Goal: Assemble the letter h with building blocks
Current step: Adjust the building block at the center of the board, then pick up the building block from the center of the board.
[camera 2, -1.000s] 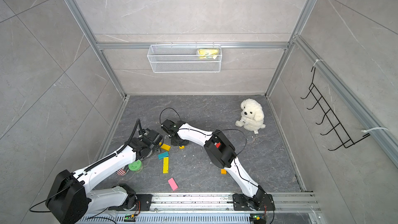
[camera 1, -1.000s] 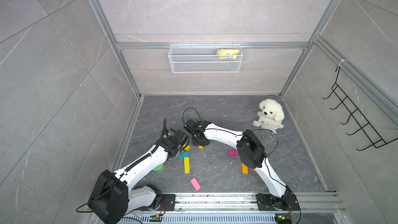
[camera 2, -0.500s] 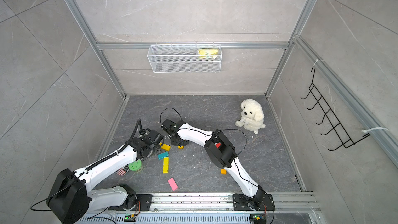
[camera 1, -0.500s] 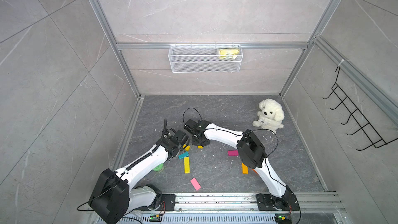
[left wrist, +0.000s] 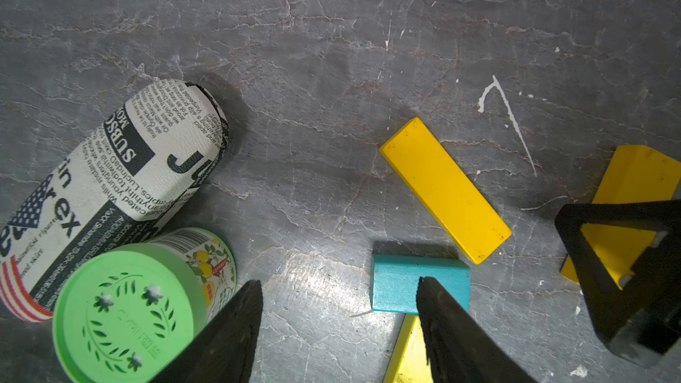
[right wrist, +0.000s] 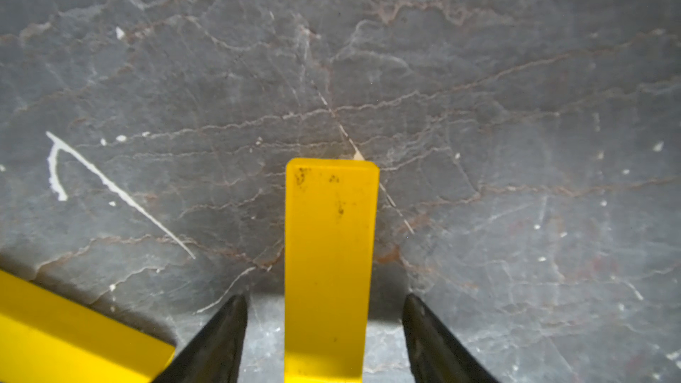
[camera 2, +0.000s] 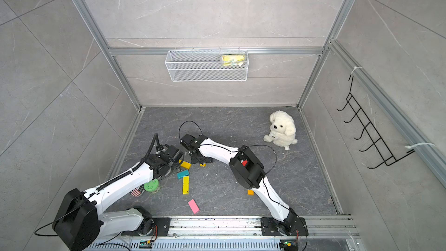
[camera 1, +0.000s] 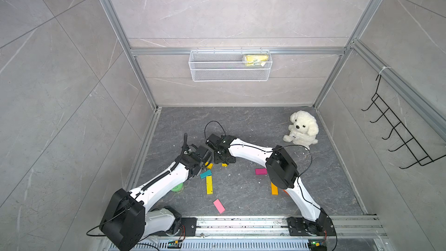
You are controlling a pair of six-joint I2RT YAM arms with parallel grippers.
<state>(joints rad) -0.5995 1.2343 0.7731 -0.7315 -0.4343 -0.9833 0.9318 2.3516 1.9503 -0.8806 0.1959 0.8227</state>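
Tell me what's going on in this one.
Two robot arms are working on an h from coloured blocks on the grey floor. The right gripper stands open astride a yellow block that lies flat, with a gap on each side. The left gripper is open too, holding nothing, close to the teal block. The pink block, magenta block and orange block lie scattered apart; no letter shape shows yet.
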